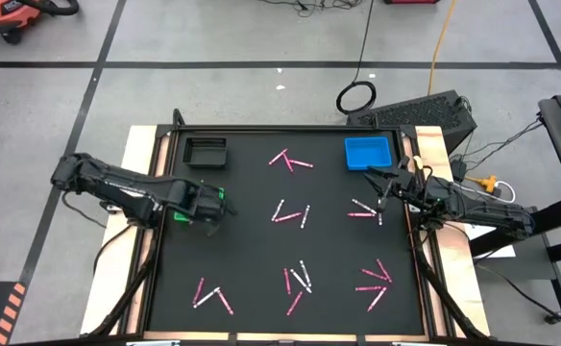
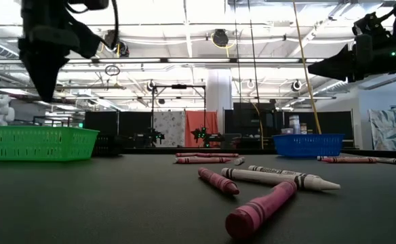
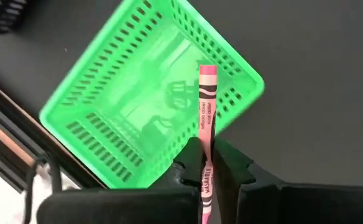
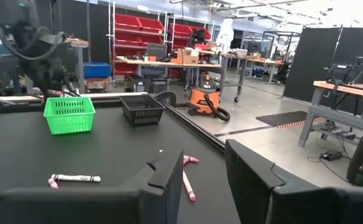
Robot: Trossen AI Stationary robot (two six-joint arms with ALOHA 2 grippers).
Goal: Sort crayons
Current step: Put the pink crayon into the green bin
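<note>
My left gripper (image 3: 205,163) hangs over the green basket (image 3: 150,106), shut on a pink crayon (image 3: 206,106). In the high view it is at the table's left (image 1: 213,204), with the basket (image 1: 179,215) partly under it. Several pink and white crayons lie flat on the black mat in small groups (image 1: 290,161) (image 1: 290,213) (image 1: 300,281) (image 1: 377,281). My right gripper (image 4: 200,180) stands open and level at the table's right edge (image 1: 381,183), near crayons (image 1: 365,210), and holds nothing. My left gripper pinches the pink crayon between its two fingers at about the middle of its length (image 3: 205,149). The fingers point down from above, and the crayon lies across them. It is held about level, lifted clear, its free end (image 3: 207,71) over the green basket's wall.
A black basket (image 1: 206,151) stands at the far left of the mat and a blue basket (image 1: 367,152) at the far right. In the low view, crayons (image 2: 259,207) lie close to the near edge. Wooden strips border the mat's left and right sides.
</note>
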